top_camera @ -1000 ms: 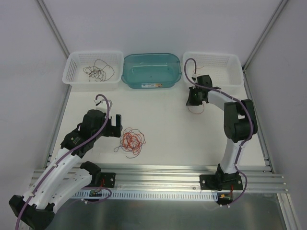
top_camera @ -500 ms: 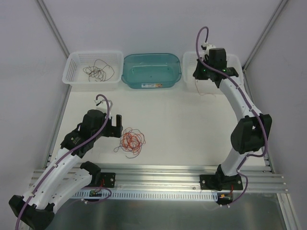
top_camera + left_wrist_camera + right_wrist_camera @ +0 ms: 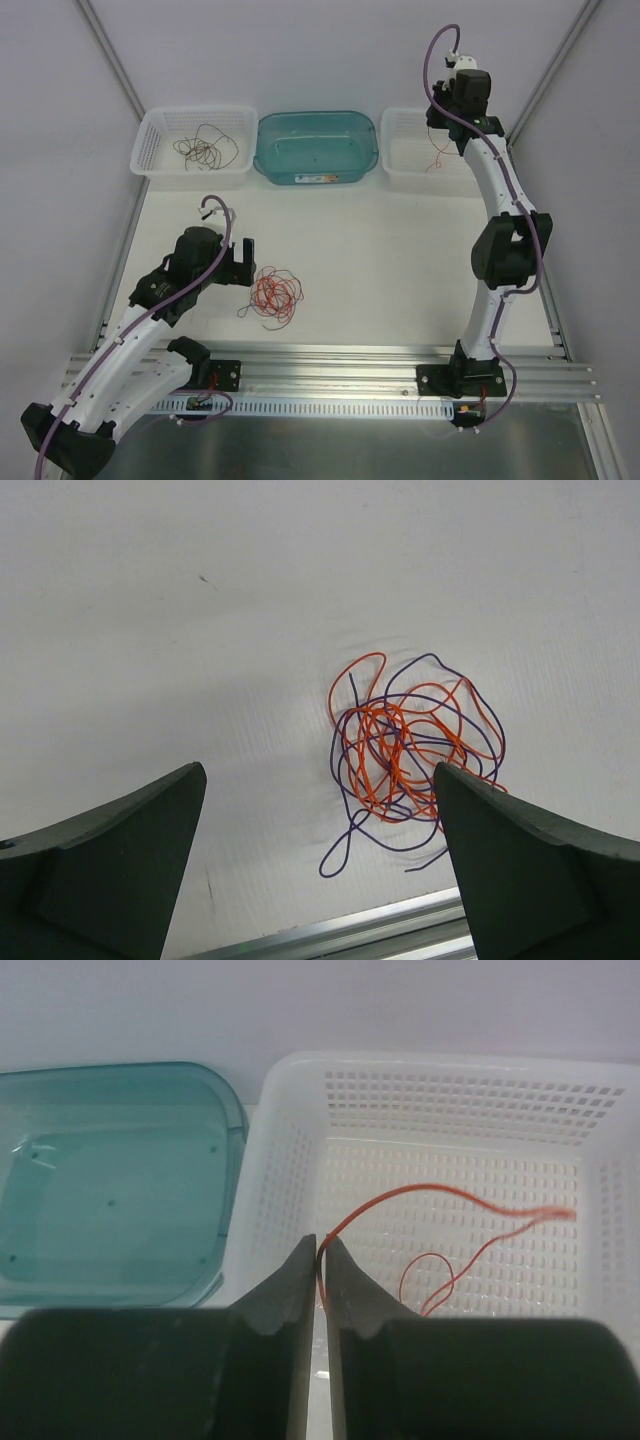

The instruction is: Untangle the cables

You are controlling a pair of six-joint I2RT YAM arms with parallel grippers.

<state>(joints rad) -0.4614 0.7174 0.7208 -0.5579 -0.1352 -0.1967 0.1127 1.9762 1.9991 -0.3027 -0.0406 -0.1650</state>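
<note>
Subject: untangling of thin wires on a white table (image 3: 400, 260), worked by two arms.

Progress: judged partway through. Two strands are sorted or nearly so, and one knot is not yet undone.

Done, left side: one dark wire (image 3: 205, 148) lies loosely coiled by itself in the left basket (image 3: 150, 125).

Done, right side: one orange wire (image 3: 450, 1195) hangs into the right basket (image 3: 440, 1065), with its lower loop against the basket floor. It has not yet been let go.

Left to do: the tangle (image 3: 410, 755), orange and dark purple strands looped through one another, lies flat on the table near the front edge. Several strands appear to need pulling apart, but the exact count cannot be told.

Right pincer (image 3: 320, 1247): raised high over the right basket. Its jaws are drawn together to a narrow slit, with the end of the orange wire nipped between the tips.

Left pincer (image 3: 318, 770): jaws spread wide and holding nothing. It hovers well above the table just beside the tangle, not touching it.

Surroundings: a teal tub (image 3: 315, 148) stands between the two baskets at the far edge. A metal rail (image 3: 330, 360) runs along the near edge, close to the tangle.

Obstructions: nothing stands between the left pincer and the tangle.

Risk, in my judgement: the strands are very fine and lie flat, so taking one alone will be hard. A pull may drag the whole bunch towards the rail.
</note>
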